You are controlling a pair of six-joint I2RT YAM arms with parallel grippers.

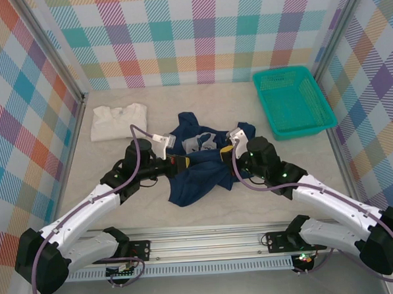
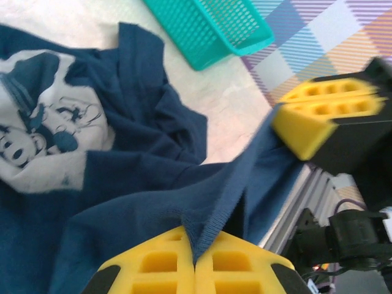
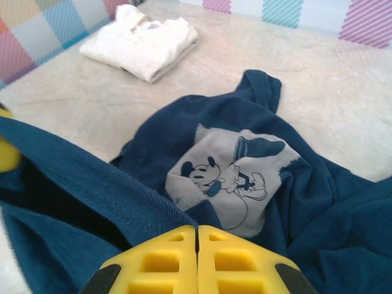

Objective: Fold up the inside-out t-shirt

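The left jaws were shut tight on a hemmed edge of the inside-out t-shirt [image 1: 193,179], the navy cloth pinched flat between the yellow pads [image 2: 153,266]. Between the two pairs of jaws that hem ran as a lifted band, and the rest lay crumpled on the worktop [image 1: 200,97] just beyond them, print uppermost. The right jaws were likewise closed on the same hem. The cloth looked light, limp and not slippery; it would likely sag and bunch unless held by hems or corners and drawn gently taut
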